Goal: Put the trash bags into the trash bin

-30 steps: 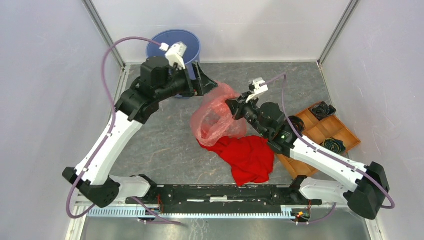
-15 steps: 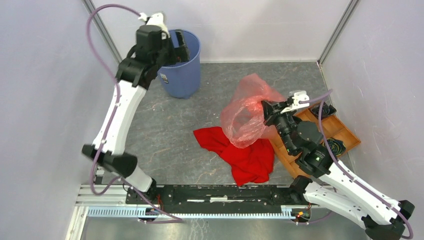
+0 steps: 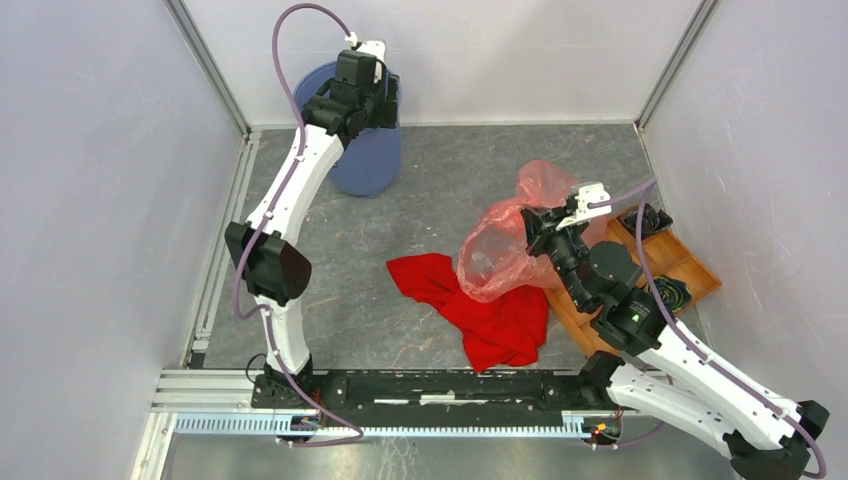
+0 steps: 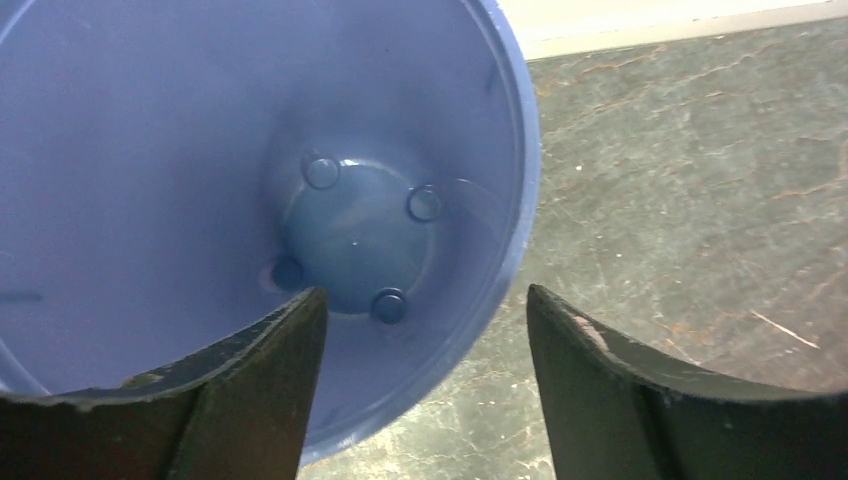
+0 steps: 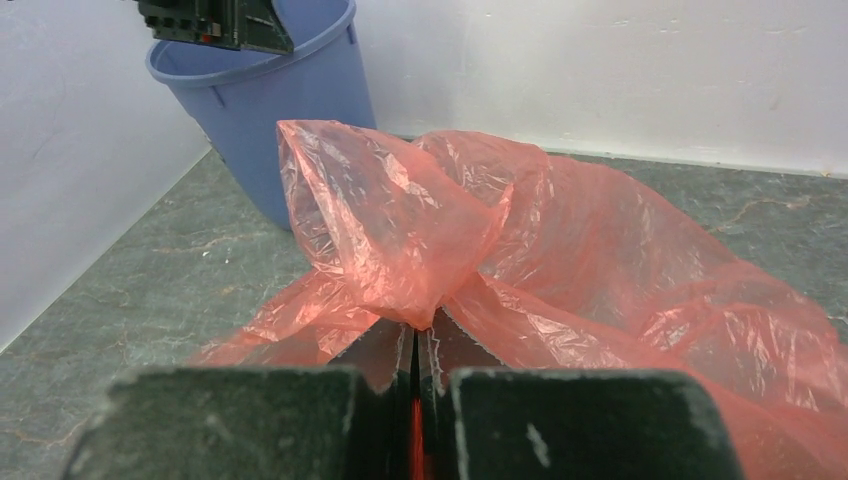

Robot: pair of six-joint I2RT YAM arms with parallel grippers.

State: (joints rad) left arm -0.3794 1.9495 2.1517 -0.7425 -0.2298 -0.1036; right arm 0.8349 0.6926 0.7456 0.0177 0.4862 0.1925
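The translucent red-orange trash bag [image 3: 505,240] hangs puffed and crumpled from my right gripper [image 3: 540,228], right of the table's middle. In the right wrist view my right gripper [image 5: 415,335] is shut on a pinched fold of the trash bag [image 5: 420,230]. The blue trash bin [image 3: 372,155] stands at the back left by the wall and shows in the right wrist view [image 5: 280,100]. My left gripper [image 3: 385,95] is open and empty, straddling the bin's right rim. In the left wrist view my left gripper [image 4: 425,305] looks down into the empty bin [image 4: 200,180].
An opaque red cloth [image 3: 490,310] lies on the table under and in front of the bag. An orange-brown compartment tray [image 3: 690,270] with dark items sits at the right. White walls and metal posts enclose the grey table [image 3: 420,170].
My left arm swung down and back from the bag to the bin's rim, empty. My right gripper pulled the bag right and toward the tray, then held nearly still.
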